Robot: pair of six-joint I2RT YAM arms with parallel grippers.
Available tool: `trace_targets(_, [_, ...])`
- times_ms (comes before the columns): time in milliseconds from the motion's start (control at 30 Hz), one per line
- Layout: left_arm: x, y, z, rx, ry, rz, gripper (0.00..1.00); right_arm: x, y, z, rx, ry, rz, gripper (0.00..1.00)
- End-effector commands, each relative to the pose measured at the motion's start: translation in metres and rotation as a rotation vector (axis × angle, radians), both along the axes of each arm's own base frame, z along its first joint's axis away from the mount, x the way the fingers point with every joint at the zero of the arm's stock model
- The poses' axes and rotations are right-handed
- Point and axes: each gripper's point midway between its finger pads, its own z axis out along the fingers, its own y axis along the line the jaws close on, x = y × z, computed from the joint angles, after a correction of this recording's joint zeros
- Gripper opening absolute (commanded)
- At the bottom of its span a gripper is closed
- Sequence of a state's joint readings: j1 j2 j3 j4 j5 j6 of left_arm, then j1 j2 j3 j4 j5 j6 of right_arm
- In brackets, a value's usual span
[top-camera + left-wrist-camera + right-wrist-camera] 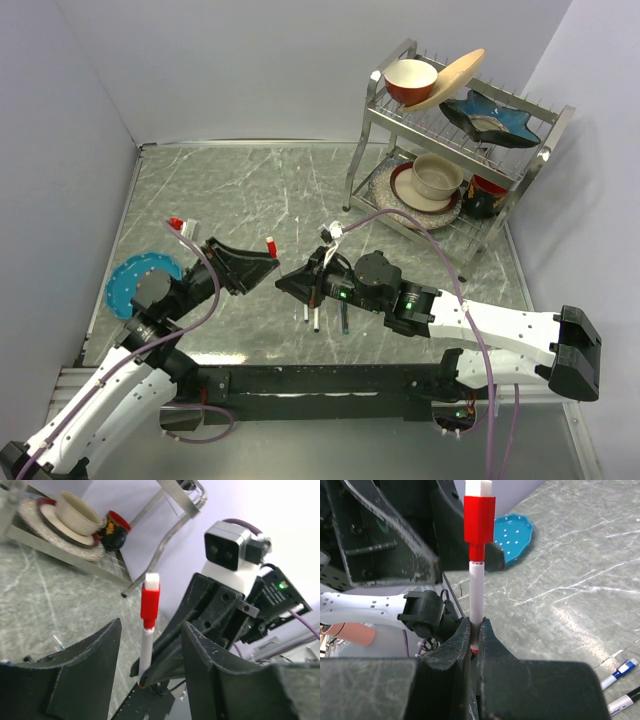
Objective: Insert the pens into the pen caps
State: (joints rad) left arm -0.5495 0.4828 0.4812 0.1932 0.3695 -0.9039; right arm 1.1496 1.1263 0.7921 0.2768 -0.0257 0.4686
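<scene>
Red-capped pen standing upright in air over table, between both arms; red cap sitting on top end, looking fully seated.
Right gripper clamping shut on lower barrel, steadying it for capping.
Left gripper standing partly open, fingers flanking pen, touching nothing, holding nothing.
Three loose pens lying on table under right gripper.
Bare table stretching beyond; blue plate hugging left edge; dish rack well apart, far right.

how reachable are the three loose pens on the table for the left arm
Probably not yet: the left claw is open and gripping nothing, but the right arm hangs directly over all three pens.
</scene>
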Motion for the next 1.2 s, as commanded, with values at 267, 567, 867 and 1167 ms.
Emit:
trace_targets(267, [0.019,0.003,0.034,0.044,-0.075,0.083,0.57,-0.013,-0.001,0.022,0.064,-0.044,0.052,0.00])
trace_targets(567, [0.019,0.002,0.039,0.038,-0.075,0.079,0.56,-0.014,0.001,0.020,0.056,-0.036,0.065,0.00])
trace_targets(867, [0.008,-0.002,0.037,0.006,-0.071,0.022,0.02,-0.009,0.002,0.029,0.087,-0.021,0.036,0.00])
trace_targets(1167, [0.000,-0.018,-0.027,-0.094,0.113,-0.106,0.01,0.035,-0.004,0.092,0.198,-0.088,-0.089,0.00])
